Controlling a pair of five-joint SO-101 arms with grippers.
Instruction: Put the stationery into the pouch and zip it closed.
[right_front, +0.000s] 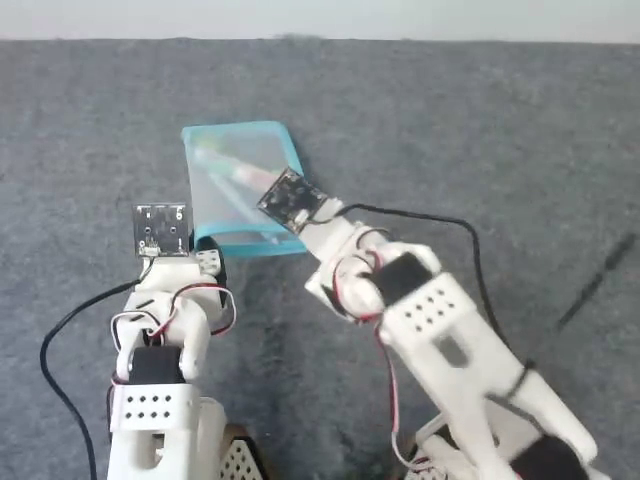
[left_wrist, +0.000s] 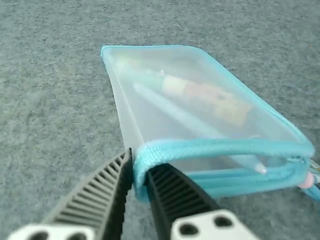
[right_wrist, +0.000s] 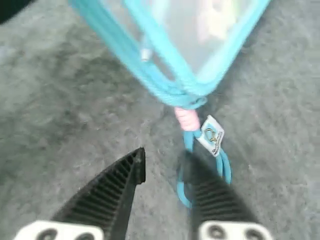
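Over on the left, the left tool (left_wrist: 137, 182) is clamped on the near corner of the pouch (left_wrist: 165, 115), pinching the blue zip edge between its ribbed jaws. The pouch itself lies flat on the grey bench (right_front: 500, 130), just ahead of the two arms and between them. You can see the pens (left_wrist: 200, 92) through its clear side, so the loading looks done. The mouth, though, looks unzipped to me: the two blue edges stand apart along the near side, with a pen tip showing between them. Moving right, the zip cord (right_wrist: 222, 167) with its pink bead trails off the other corner of that edge. And the right tool (right_wrist: 166, 160) sits right there with its jaws apart, one jaw lying over the cord's loop, nothing gripped yet. What's left, I'd say: close on that cord and draw the zip across towards the pinned corner.
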